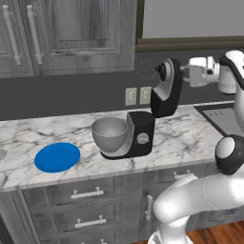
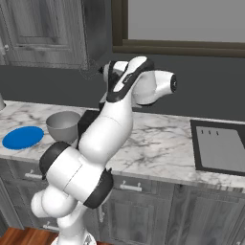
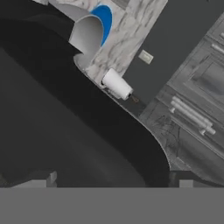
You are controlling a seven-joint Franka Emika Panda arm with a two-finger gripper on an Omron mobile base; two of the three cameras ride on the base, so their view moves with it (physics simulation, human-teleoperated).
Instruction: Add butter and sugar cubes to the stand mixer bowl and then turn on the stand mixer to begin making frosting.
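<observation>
The gripper (image 1: pixel 180 76) — its jaws hidden, grip impossible to tell — is pressing against the stand mixer (image 1: pixel 143 125)'s raised head above the bowl (image 1: pixel 110 134), apparently lowering it before turning the side knob (image 1: pixel 142 138).

My white Franka arm with dark joints (image 1: pixel 200 198) rises from the base, elbow bent, forearm reaching up and across at head height. Wrist is level, pointing sideways. My two-finger gripper (image 1: pixel 167 71) is hard against a black surface; in the hand view the fingertips are barely visible, so jaw state unclear.
</observation>
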